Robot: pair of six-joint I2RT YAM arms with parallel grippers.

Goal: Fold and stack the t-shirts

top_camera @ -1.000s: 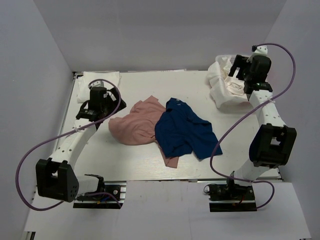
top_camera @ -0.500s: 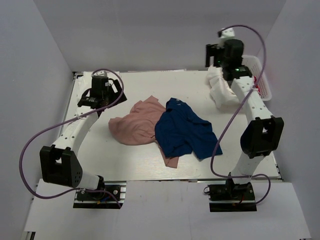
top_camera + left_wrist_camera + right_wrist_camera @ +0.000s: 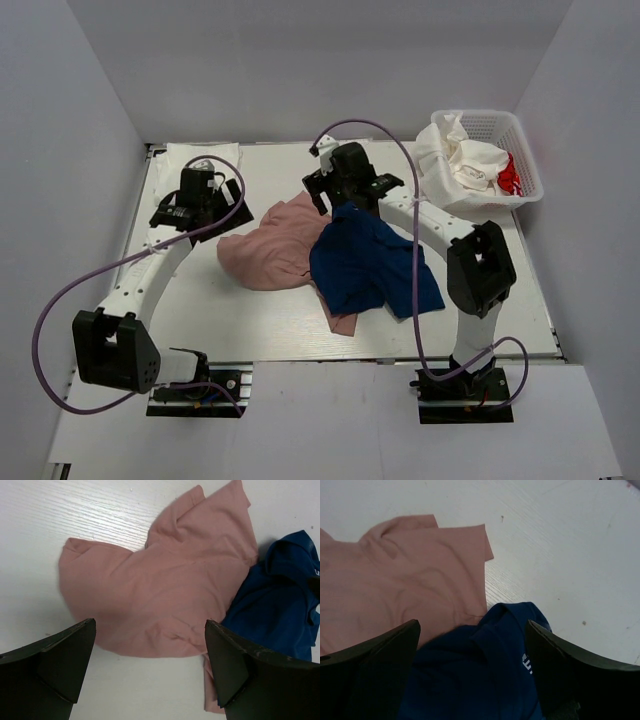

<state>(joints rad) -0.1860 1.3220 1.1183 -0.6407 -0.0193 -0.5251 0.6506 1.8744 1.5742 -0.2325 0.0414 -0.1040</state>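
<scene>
Both arms hover over the white tabletop (image 3: 250, 320), jaws spread wide and empty. The left gripper (image 3: 150, 652) hangs above the crumpled pink t-shirt (image 3: 160, 590). The right gripper (image 3: 472, 652) hangs above the navy t-shirt (image 3: 470, 680), which overlaps the pink one. More white t-shirts (image 3: 455, 160), one showing red print, fill the mesh basket (image 3: 500, 122) at the far right corner.

Am watching both arms from here. Left arm (image 3: 150, 275) lying extended forward along left side, wrist tipping down. Left gripper (image 3: 187, 212) hovering low, jaws standing wide apart, dark fingers (image 3: 62, 662) filling lower corners of wrist view. Right arm (image 3: 430, 215) angling from elbow across toward centre. Right gripper (image 3: 340, 190) pointing down, jaws likewise gaping wide, fingers (image 3: 560, 675) showing apart.
</scene>
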